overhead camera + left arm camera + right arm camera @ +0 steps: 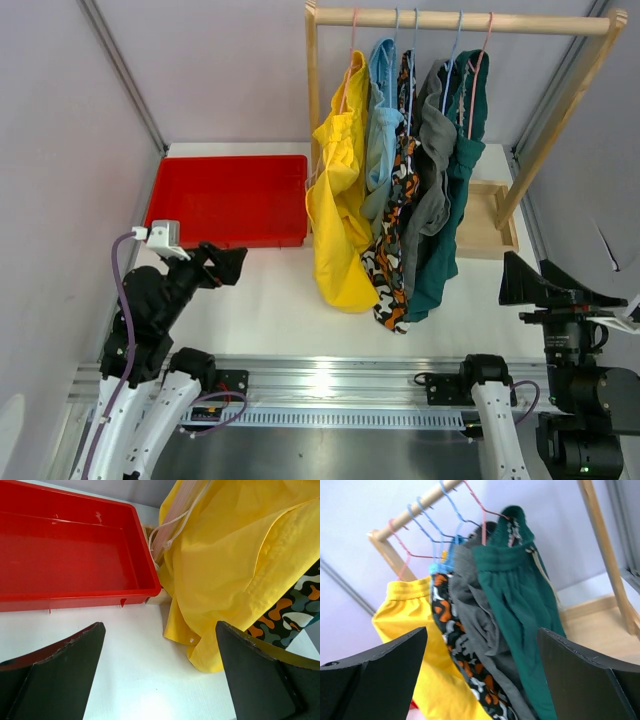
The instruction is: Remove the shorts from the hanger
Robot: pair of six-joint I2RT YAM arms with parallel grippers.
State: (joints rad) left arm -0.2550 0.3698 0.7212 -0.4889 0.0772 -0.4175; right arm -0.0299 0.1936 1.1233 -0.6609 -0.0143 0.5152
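Several pairs of shorts hang on wire hangers from a wooden rail: yellow, light blue, camouflage, grey and dark teal. My left gripper is open and empty, high over the table, left of the yellow shorts. My right gripper is open and empty at the right, facing the teal shorts, grey shorts, camouflage shorts and yellow shorts.
A red tray lies at the back left, also in the left wrist view. The rack's wooden posts and base stand behind the shorts. Grey walls close in both sides.
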